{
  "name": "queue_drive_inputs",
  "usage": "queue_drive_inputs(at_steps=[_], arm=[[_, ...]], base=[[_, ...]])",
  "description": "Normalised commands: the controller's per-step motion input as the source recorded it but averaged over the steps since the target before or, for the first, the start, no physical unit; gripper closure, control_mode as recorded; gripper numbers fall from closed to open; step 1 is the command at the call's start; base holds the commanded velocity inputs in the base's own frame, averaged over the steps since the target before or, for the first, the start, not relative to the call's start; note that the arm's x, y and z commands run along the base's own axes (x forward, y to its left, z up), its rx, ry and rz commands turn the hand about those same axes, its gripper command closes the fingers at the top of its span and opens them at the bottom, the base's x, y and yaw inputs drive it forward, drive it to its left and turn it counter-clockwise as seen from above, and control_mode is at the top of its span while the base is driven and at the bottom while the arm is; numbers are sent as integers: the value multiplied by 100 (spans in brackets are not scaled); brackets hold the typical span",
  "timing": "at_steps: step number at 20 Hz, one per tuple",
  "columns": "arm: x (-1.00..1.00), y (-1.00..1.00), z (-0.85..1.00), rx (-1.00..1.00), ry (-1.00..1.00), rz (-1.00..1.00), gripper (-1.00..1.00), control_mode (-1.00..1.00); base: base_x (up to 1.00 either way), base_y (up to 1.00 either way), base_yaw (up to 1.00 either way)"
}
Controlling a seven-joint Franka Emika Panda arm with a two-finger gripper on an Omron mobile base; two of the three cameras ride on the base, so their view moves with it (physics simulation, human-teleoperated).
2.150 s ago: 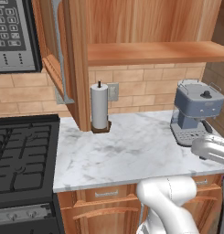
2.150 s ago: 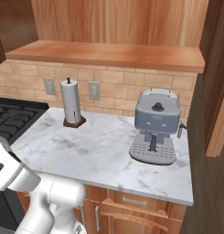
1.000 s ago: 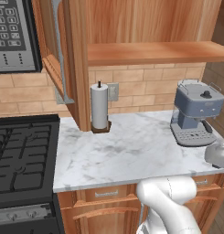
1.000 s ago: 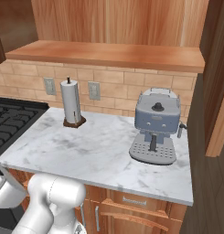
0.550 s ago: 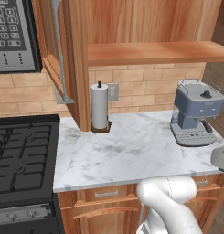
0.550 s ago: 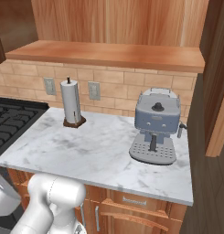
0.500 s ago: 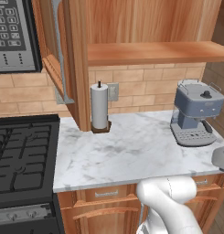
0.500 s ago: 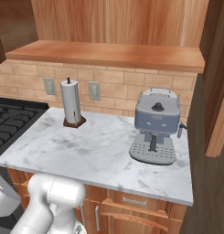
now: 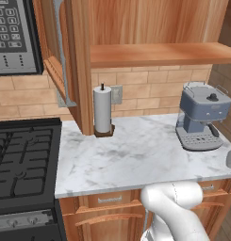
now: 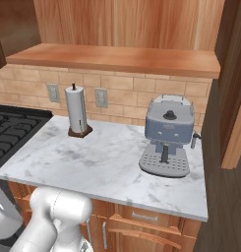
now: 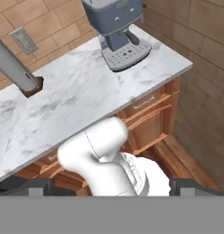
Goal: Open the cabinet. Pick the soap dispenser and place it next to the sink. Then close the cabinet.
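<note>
Fingers [image 11: 29, 186] spread wide, holding nothing, high above tabletop [image 11: 81, 87]. Cabinet [image 9: 65, 56] stood open above the counter; soap dispenser not spotted. Risk: clipping coffee machine [image 11: 115, 27] while reaching in blind.

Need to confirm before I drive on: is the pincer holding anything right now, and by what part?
Nothing is held. In the hand view the pincer shows its two dark fingertips far apart, with nothing between them; beyond it lie the marble counter and the coffee machine.
</note>
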Motion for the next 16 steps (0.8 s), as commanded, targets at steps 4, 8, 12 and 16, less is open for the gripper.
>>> queue_drive_inputs(at_steps=[4, 8, 12, 16], arm=[[0, -14, 1, 0, 0, -6, -100, -100], [0, -16, 0, 0, 0, -5, -100, -100], [-3, -27, 1, 0, -2, -8, -100, -100], [-13, -35, 10, 0, -18, -15, -100, -100]], base=[[0, 0, 0], [0, 0, 0], [0, 0, 0], [0, 0, 0]])
